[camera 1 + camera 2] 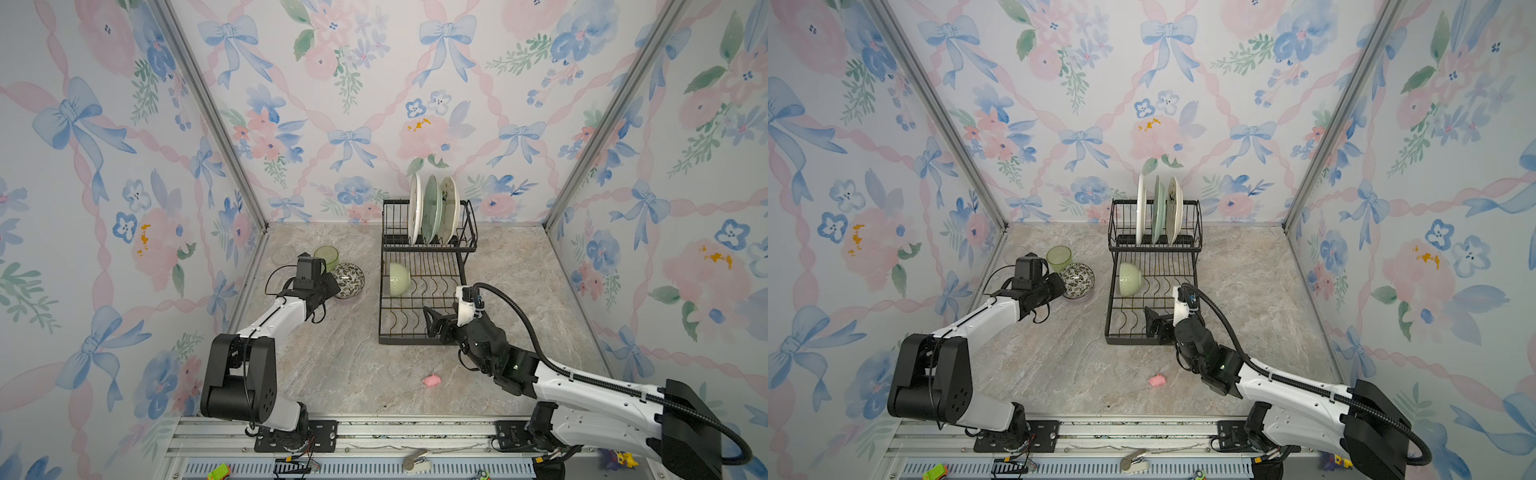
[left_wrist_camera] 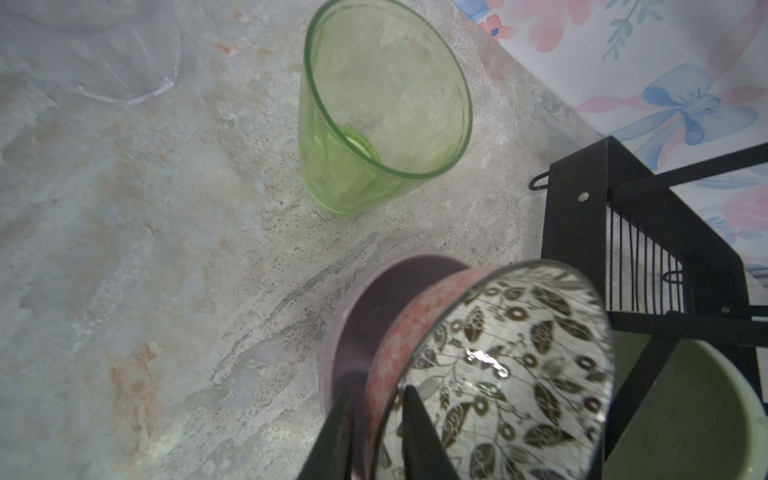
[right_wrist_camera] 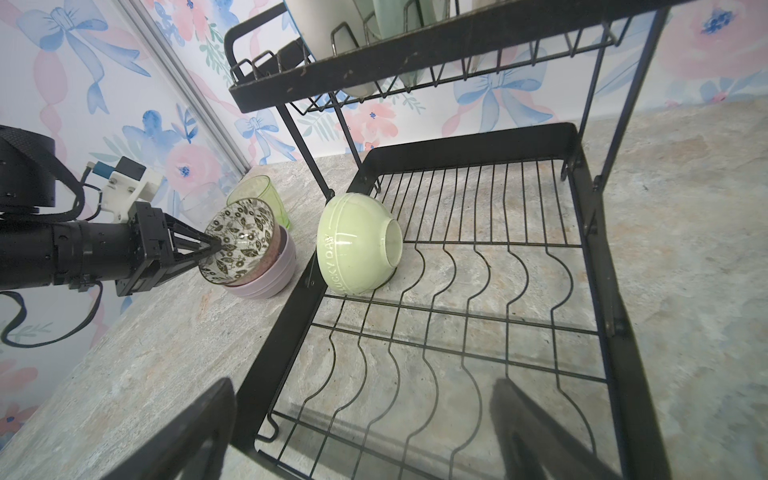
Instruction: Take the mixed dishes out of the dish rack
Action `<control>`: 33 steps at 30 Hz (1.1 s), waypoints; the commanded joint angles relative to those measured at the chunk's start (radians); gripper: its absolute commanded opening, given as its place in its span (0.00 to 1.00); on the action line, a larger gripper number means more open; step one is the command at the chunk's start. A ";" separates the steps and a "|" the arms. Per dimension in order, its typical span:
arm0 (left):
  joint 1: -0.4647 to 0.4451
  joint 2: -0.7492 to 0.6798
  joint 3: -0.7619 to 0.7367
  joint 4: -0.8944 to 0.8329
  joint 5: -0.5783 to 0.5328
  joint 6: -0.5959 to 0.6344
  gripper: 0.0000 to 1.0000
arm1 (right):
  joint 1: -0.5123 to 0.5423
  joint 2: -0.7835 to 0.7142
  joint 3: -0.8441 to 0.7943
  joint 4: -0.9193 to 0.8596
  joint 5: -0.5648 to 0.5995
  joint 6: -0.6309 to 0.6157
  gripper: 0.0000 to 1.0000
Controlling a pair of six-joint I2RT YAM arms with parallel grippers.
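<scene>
The pink-patterned bowl point(image 1: 349, 279) leans tilted inside the lavender bowl point(image 3: 266, 270) on the counter, left of the dish rack point(image 1: 419, 336). My left gripper point(image 2: 376, 390) straddles the patterned bowl's point(image 2: 519, 353) rim, jaws slightly apart, one finger inside and one outside. The green tumbler point(image 1: 327, 255) and clear glass point(image 1: 284, 254) stand behind it. A pale green bowl point(image 3: 353, 249) lies on its side in the lower tier. Three plates point(image 1: 432, 210) stand upright in the upper tier. My right gripper point(image 3: 363, 390) hangs open and empty over the lower tier's front end.
A small pink lump point(image 1: 432, 380) lies on the marble counter in front of the rack. Flowered walls close in the left, back and right sides. The arm bases sit on a metal rail point(image 1: 374, 432) along the front edge.
</scene>
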 commanded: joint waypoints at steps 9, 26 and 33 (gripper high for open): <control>0.003 -0.023 0.024 0.016 0.009 0.020 0.48 | -0.017 0.012 0.003 -0.015 -0.015 0.015 0.97; -0.153 -0.312 -0.090 0.018 -0.063 -0.016 0.98 | -0.088 0.278 0.142 0.081 -0.234 -0.044 0.97; -0.187 -0.354 -0.169 0.033 -0.059 -0.019 0.98 | -0.129 0.439 0.230 0.133 -0.310 -0.080 0.97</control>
